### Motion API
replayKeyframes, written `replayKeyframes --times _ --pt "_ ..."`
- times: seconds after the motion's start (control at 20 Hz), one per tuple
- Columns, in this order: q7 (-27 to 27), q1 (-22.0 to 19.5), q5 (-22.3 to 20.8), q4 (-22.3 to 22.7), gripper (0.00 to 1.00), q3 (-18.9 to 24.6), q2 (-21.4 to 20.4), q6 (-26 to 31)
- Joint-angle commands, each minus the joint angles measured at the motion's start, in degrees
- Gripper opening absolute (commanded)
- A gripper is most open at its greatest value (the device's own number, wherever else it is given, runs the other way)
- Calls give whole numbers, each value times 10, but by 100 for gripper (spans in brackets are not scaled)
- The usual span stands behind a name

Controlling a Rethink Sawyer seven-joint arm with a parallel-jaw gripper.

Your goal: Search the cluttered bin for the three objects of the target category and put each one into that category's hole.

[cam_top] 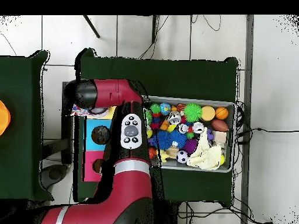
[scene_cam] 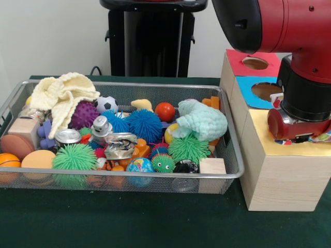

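Hand [scene_cam: 299,135] over yellow-topped box [scene_cam: 282,170] (grip state unclear); polka-dot cloth [scene_cam: 323,137] peeks beside it.

A small soccer ball [scene_cam: 106,104] sits beside a purple spiky ball [scene_cam: 84,114]. A crushed silver can [scene_cam: 120,145] lies near a globe ball [scene_cam: 139,166]. A blue-topped box [scene_cam: 249,93] adjoins a red-topped box [scene_cam: 239,64].

Front view: a low, close camera across the table faces the robot's pedestal [scene_cam: 153,36], with the bin [scene_cam: 155,178] filling the middle. Overhead view: a high, distant camera looks straight down, the robot's base at the bottom, taking in floor around the table [cam_top: 193,70]. Both views share the bin [cam_top: 229,106], the wooden boxes [scene_cam: 282,175] and the arm [scene_cam: 289,23]
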Motion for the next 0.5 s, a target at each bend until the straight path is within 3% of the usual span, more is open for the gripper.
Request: replayKeyframes --times 0.05,0.5 --pt "161 -23 -4 62 100 35 142 -209" --pt "149 -29 3 93 100 41 112 -202"
